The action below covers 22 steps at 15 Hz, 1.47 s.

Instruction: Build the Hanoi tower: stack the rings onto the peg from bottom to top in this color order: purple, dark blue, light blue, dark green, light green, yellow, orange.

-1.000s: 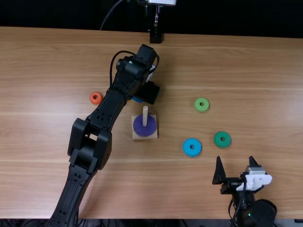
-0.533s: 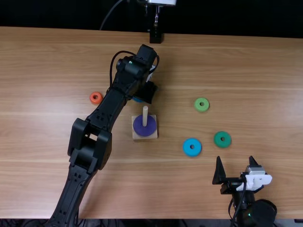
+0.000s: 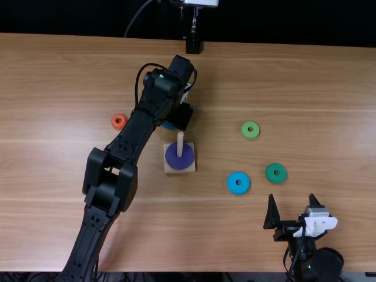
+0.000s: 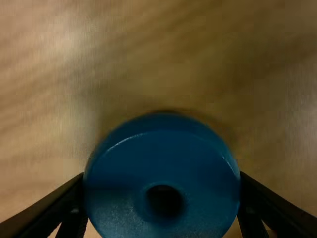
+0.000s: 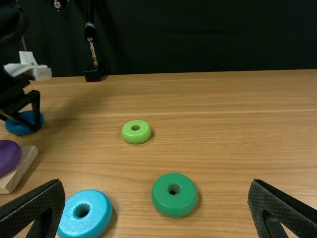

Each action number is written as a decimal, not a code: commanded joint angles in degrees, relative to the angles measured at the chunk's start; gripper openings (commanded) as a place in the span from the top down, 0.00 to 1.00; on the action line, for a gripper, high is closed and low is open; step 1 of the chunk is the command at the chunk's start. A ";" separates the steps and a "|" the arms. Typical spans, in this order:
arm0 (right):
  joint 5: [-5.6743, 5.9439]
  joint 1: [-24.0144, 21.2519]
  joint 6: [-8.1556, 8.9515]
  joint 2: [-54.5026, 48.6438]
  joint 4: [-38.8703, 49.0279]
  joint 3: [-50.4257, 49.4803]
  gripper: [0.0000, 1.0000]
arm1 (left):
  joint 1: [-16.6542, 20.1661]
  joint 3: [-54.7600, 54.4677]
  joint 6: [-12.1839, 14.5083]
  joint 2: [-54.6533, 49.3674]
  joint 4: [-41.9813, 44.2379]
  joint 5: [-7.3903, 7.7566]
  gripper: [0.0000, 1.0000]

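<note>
Surface (image 3: 329, 88): light brown wood, carrying the base and the rings.
Left arm (image 3: 110, 188): stretches from the near edge over the left part of the surface, passing just beside the orange ring.
Right arm (image 3: 320, 264): low at the near edge, on the right.
Right claw (image 3: 292, 198): wide apart and holding nothing, nearer the near edge than the dark green ring.
Left claw (image 3: 180, 119): closed around the dark blue ring, a finger against each side in the left wrist view.
Base (image 3: 169, 167): a square wooden block left of the middle, with the peg (image 3: 180, 143) upright on it.
Purple ring (image 3: 179, 164): on the base, around the peg.
Dark blue ring (image 3: 167, 126): in the left claw, beyond the base and slightly left of it, off the peg; whether it touches the surface cannot be told.
Light blue ring (image 3: 231, 185): lying flat to the right of the base, a little nearer the near edge.
Dark green ring (image 3: 269, 175): flat, just right of the light blue one and slightly farther out.
Light green ring (image 3: 244, 132): flat, farther out than the dark green and light blue rings.
Orange ring (image 3: 114, 123): left of the left arm, well apart from the green rings.
</note>
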 commanded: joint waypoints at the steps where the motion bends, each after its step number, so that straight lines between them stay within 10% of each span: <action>1: -0.83 -0.81 -0.05 -0.73 -4.64 -2.76 0.00 | 0.30 1.49 -0.64 -6.36 -1.39 0.53 1.00; 10: -0.83 -0.72 -0.05 -0.73 -4.64 -2.76 0.00 | 0.03 -1.76 -0.75 -20.33 -4.56 1.06 1.00; 14: -0.83 -0.72 -0.05 -0.73 -4.64 -2.76 0.00 | -0.23 -5.98 -4.02 -27.01 -8.46 9.08 1.00; 22: -0.83 -0.72 -0.05 -0.73 -4.64 -2.76 0.00 | -1.99 -11.52 -4.44 -32.02 -9.09 8.55 1.00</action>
